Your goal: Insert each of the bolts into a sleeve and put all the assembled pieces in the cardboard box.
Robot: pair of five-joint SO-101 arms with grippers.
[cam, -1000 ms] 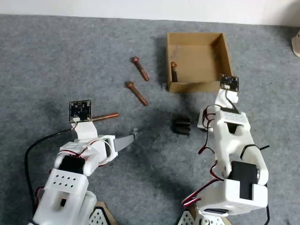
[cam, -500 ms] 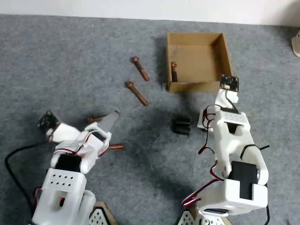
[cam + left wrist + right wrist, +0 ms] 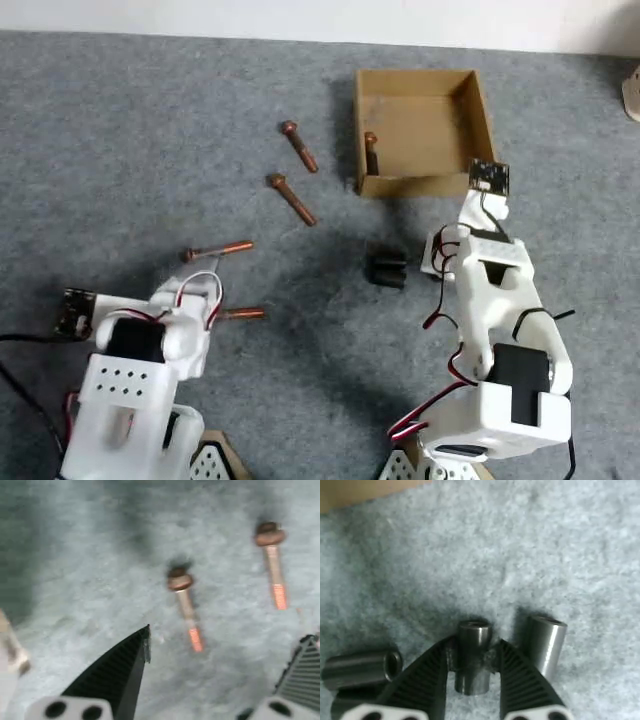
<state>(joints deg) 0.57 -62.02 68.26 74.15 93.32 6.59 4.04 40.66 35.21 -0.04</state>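
The grey carpet (image 3: 150,120) covers the whole table. The right arm (image 3: 500,310) stands in the lower right of the high view and the left arm (image 3: 135,380) sits folded in the lower left corner. The cardboard box (image 3: 430,130) is at the upper centre right, open, and one assembled piece (image 3: 371,152) leans against its left wall inside.

The right gripper (image 3: 473,647) is nearly closed. Its two ribbed fingers (image 3: 425,675) press on both sides of a standing sleeve (image 3: 472,660), which rests on the carpet. The left gripper (image 3: 225,635) is wide open above the carpet and has nothing between its jaws.

The group of dark sleeves (image 3: 387,268) is just below the box, at the left of the right arm. In the right wrist view a second sleeve (image 3: 545,640) stands just beside the gripped one, and a lying sleeve (image 3: 362,667) is at the lower left edge.

Four loose copper bolts lie left of the box: the top bolt (image 3: 300,146), the second bolt (image 3: 291,198), the third bolt (image 3: 218,250) and the lowest bolt (image 3: 242,314), this last one close to the left arm. In the left wrist view a near bolt (image 3: 184,607) and a far bolt (image 3: 272,562) lie apart from each other, in front of the open jaws.
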